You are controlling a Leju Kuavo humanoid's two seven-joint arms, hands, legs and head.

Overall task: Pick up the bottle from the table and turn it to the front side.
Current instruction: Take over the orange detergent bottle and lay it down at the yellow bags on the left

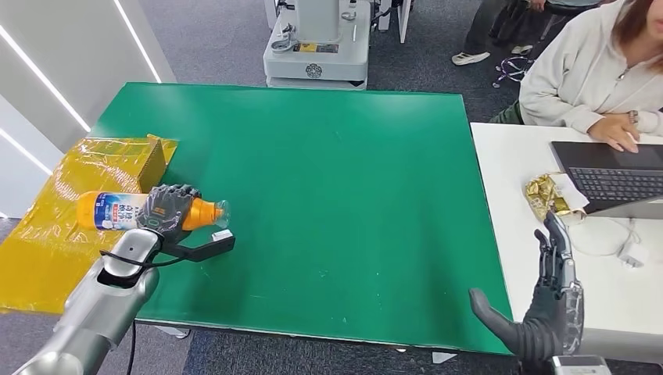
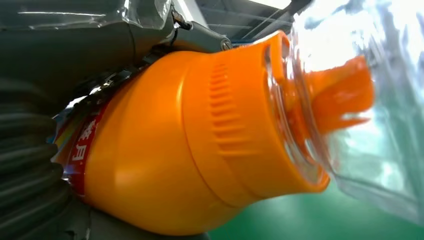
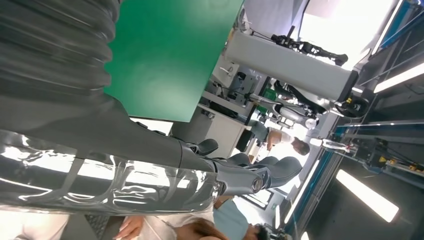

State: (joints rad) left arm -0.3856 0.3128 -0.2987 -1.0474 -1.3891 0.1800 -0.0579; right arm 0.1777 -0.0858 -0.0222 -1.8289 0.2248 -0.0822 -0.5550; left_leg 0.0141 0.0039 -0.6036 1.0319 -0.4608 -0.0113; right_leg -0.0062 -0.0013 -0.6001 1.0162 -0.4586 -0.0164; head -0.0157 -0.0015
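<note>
The orange plastic bottle (image 1: 117,210) with a clear cap is being gripped sideways by the left hand (image 1: 168,208) at the green tabletop (image 1: 328,203) edge, while the right hand (image 1: 547,301) is being held open.

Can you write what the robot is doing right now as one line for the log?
left hand: grips bottle, held sideways at green table edge | right hand: open, holds nothing

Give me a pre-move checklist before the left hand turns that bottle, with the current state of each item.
1. Left hand grips the orange bottle around its upper part: ok.
2. Bottle off the green table: ok; it is held sideways over the table's left edge.
3. Label facing front: cannot tell; fingers cover part of it.
4. Clear cap seated on the bottle: ok.
5. Right hand open and far from the bottle: ok.
6. Person's hand at the laptop, away from the bottle: ok.
</note>
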